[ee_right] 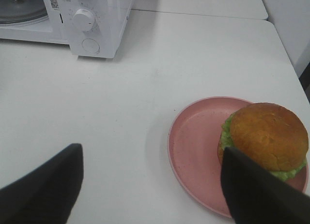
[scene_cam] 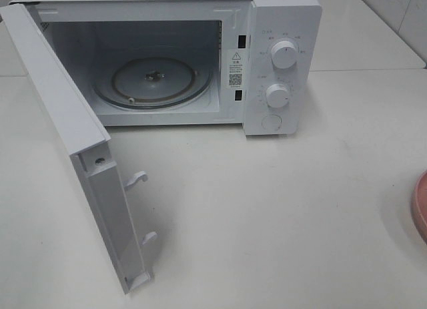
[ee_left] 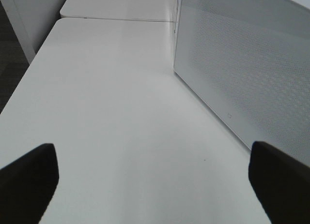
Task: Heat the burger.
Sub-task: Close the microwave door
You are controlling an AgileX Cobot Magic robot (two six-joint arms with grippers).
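Burger (ee_right: 265, 137) upright on pink plate (ee_right: 193, 146)

A white microwave (scene_cam: 200, 55) stands at the far side of the white surface (scene_cam: 280, 209), its door (scene_cam: 73, 149) swung wide open toward the near left, with two white latch hooks (scene_cam: 137, 179) sticking out of the door's edge. Inside it a round glass turntable (scene_cam: 153, 81) lies flat, and on the right-hand panel two white knobs (scene_cam: 285, 55) sit one above the other with a round button (scene_cam: 271, 122) below them. At the right edge of the surface, well apart from the microwave, lies a flat pink plate (ee_right: 193, 141).
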